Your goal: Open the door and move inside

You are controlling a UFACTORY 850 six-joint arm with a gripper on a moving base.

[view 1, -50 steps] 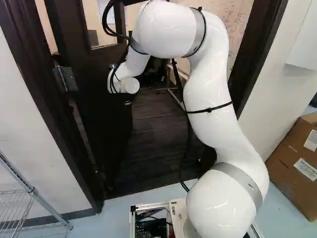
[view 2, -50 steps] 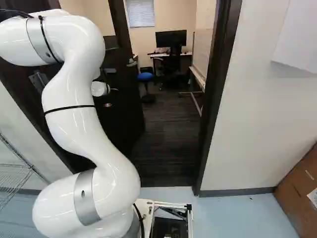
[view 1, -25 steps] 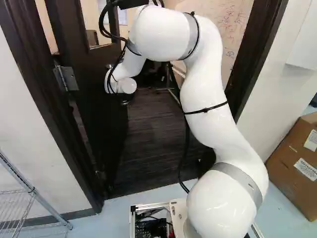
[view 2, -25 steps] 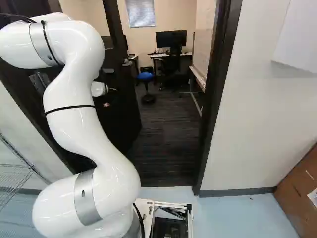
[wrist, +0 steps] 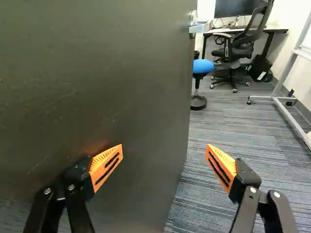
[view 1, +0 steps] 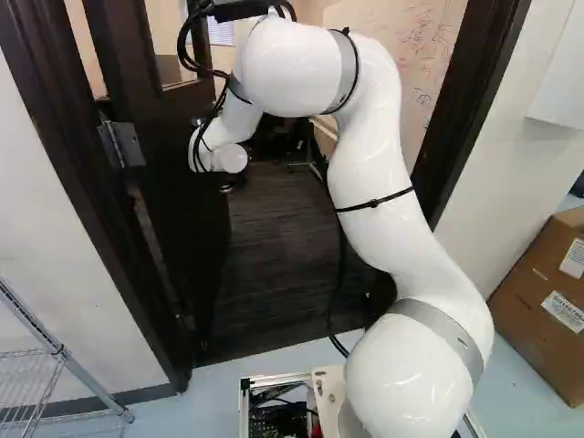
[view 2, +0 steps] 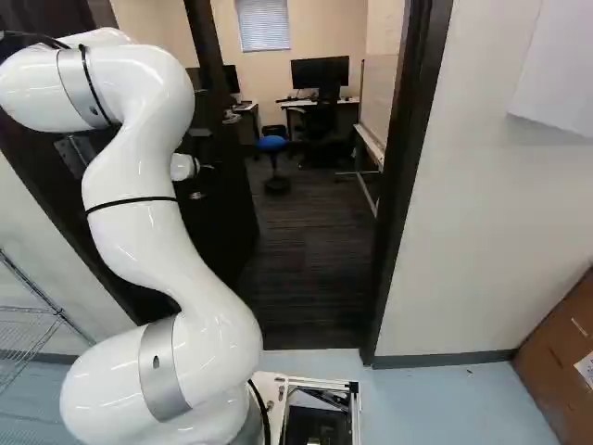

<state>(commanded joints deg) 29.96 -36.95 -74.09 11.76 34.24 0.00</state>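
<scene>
While spreading gripper wide, with nothing in grasp, best to press door smoothly along its hinge arc with the nearer pad before rolling inside. Pictured partly open beside that pad, contact unclear: long axis upright, free edge pointing ahead into carpeted room, handle farther forward.

One door, one stool, one rack, two fingers.

Passage ran between the door and doorframe. Beyond — a blue stool and a chair obstructed.
</scene>
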